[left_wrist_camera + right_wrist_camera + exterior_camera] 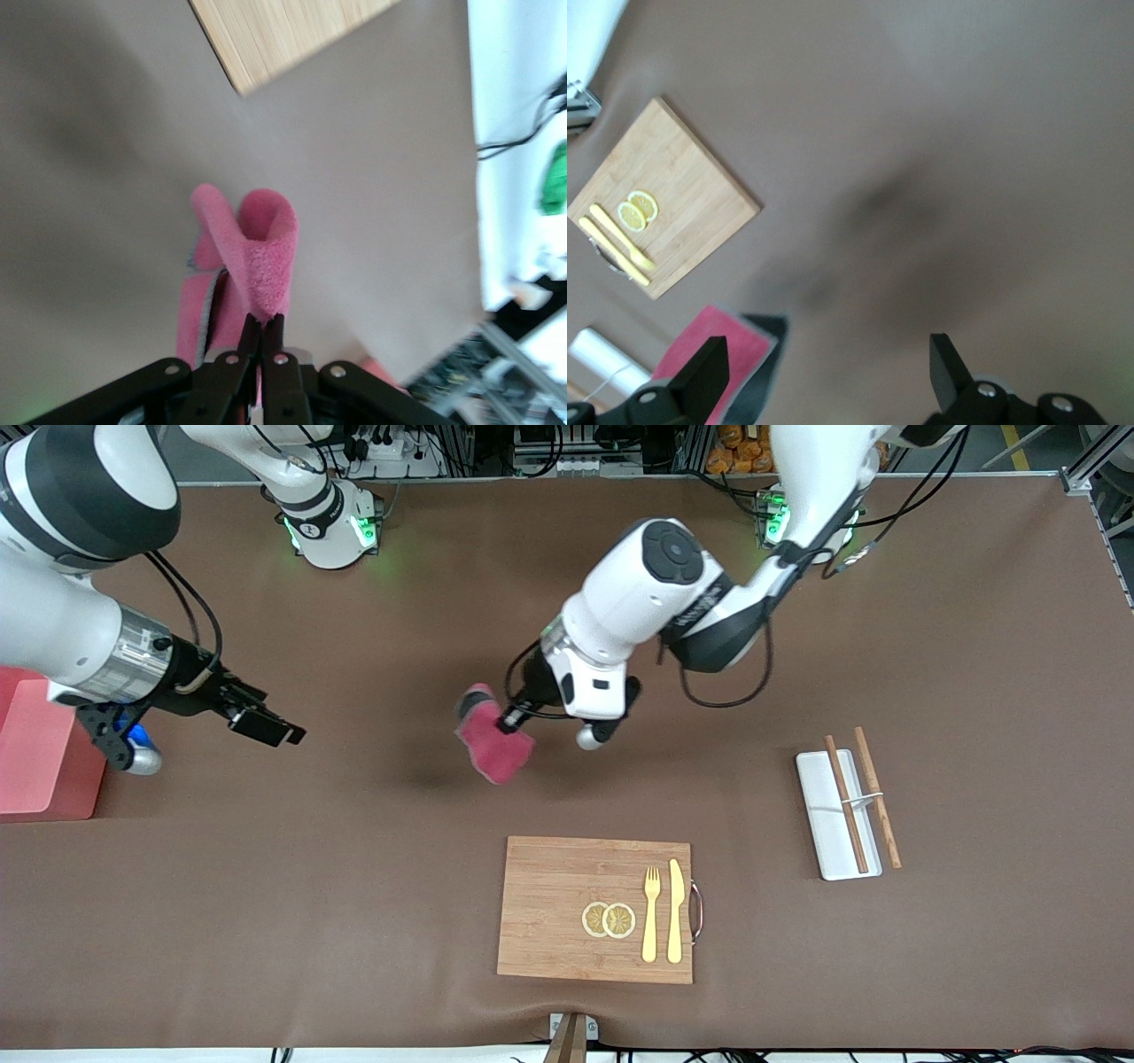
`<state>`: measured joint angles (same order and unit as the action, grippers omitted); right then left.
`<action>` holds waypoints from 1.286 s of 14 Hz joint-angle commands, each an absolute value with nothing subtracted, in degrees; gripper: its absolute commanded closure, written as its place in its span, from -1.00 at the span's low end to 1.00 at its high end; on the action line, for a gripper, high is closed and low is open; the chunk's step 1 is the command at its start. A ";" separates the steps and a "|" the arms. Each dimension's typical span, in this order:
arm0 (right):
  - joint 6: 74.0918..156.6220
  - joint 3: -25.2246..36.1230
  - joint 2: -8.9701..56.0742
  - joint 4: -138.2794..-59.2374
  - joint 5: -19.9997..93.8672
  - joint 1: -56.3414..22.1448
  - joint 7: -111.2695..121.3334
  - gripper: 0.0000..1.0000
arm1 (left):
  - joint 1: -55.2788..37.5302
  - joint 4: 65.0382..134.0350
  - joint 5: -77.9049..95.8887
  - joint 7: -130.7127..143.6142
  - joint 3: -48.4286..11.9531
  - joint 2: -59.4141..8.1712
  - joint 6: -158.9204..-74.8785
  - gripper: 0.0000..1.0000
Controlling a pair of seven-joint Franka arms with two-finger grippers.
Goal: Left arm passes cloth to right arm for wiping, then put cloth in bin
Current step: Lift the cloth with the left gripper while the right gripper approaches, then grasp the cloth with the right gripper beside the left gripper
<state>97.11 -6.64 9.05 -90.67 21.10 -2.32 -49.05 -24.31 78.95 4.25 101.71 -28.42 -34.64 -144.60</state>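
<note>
from the front we see the left gripper [512, 722] in the air over the bare middle of the tabletop [354, 886], its jaws pinched tight on the cloth [493, 737], which hangs from them clear of the surface; the right gripper [266, 726] waits over the tabletop toward the bin [40, 748], well apart from the cloth, jaws spread wide and empty. in the left wrist view the cloth [239, 274] folds up out of the closed jaws. in the right wrist view the fingers [700, 376] stand far apart with nothing between them. we judge the pick-up done; the handover, the wiping and the drop into the bin are all left.
</note>
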 commanded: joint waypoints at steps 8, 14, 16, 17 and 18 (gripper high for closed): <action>93.34 -6.15 19.95 -90.26 43.66 2.02 -58.18 -1.00 | -30.75 72.16 6.32 127.26 -28.48 -39.98 -165.30 1.00; 94.83 -6.24 20.30 -89.74 48.78 0.53 -60.38 0.11 | -32.78 71.37 7.47 127.53 -28.21 -42.01 -168.22 1.00; 95.45 -6.24 20.74 -89.82 48.69 0.35 -59.77 0.78 | -32.87 71.37 7.47 127.53 -28.21 -42.01 -168.40 1.00; 95.54 -6.24 20.83 -89.91 48.60 0.35 -59.68 0.88 | -32.78 71.37 7.47 127.53 -28.21 -42.01 -168.40 1.00; 95.54 -6.24 20.83 -90.00 48.52 0.26 -59.59 0.96 | -32.87 71.37 7.47 127.53 -28.21 -42.01 -168.40 1.00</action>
